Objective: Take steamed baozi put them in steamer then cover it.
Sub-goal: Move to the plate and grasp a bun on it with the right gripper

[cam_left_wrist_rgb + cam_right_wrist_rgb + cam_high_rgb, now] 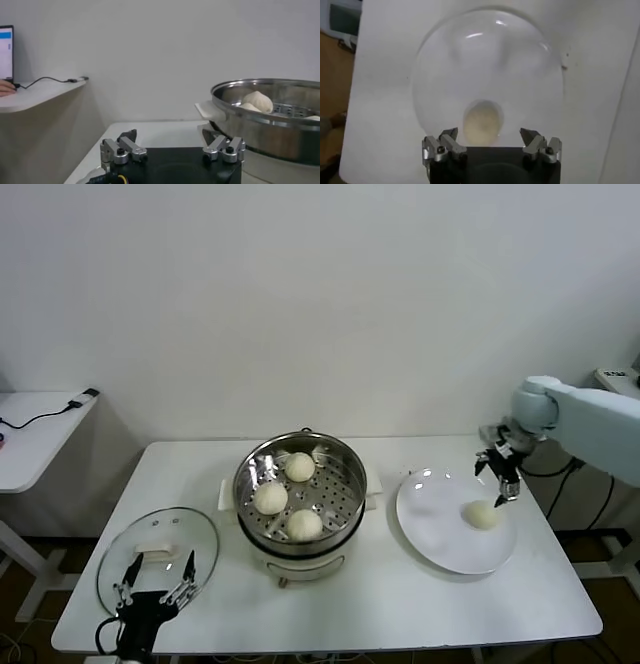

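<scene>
Last baozi on plate, right claw above it; three already in steamer.

One steamed baozi (pixel 482 515) lies alone on the white plate (pixel 440 549), right side of the counter (pixel 400 604). The right claw (pixel 503 475) hangs over it, jaws spread wide, bun (pixel 482 120) directly below and between the fingers, untouched. Three baozi (pixel 272 497) sit in the steamer (pixel 343 471) at counter centre, on its cream base. The glass cover (pixel 120 556) rests flat at the counter's left front. The left claw (pixel 152 577) is parked, jaws open, at the cover's near edge.
</scene>
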Action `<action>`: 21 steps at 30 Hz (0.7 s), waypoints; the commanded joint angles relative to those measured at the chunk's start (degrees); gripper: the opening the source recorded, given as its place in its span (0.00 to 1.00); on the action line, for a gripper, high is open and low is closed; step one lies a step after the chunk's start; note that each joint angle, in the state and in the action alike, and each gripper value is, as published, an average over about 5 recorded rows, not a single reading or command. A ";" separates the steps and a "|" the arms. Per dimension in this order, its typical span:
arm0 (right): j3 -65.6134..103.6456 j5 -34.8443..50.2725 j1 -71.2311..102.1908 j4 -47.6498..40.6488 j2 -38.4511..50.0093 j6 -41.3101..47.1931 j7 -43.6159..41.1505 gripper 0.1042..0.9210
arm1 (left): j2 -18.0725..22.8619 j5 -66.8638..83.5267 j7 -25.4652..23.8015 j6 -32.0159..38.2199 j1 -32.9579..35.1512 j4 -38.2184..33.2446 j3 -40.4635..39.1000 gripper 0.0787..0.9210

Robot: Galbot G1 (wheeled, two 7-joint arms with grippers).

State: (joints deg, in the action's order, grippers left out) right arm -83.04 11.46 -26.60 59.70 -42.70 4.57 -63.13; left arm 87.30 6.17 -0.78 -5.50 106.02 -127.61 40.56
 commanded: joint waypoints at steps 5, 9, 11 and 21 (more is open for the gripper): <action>14.22 -4.75 16.72 -8.30 -1.53 5.55 3.66 0.88 | 0.34 -0.27 0.02 -0.01 0.21 0.02 -0.20 0.88; 15.47 -5.36 17.50 -9.85 -2.99 5.99 4.52 0.88 | 0.40 -0.38 0.04 0.01 0.27 0.01 -0.27 0.88; 15.86 -5.56 17.62 -10.64 -3.60 6.02 4.68 0.88 | 0.43 -0.39 0.06 -0.01 0.27 0.01 -0.27 0.88; 15.58 -6.40 17.29 -11.08 -4.17 6.05 4.94 0.84 | 0.45 -0.21 0.11 -0.17 0.15 0.02 -0.39 0.88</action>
State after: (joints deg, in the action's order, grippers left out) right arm -69.71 6.31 -11.75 50.46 -46.02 9.84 -58.99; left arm 87.75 5.97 -0.67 -5.60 106.20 -127.61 40.19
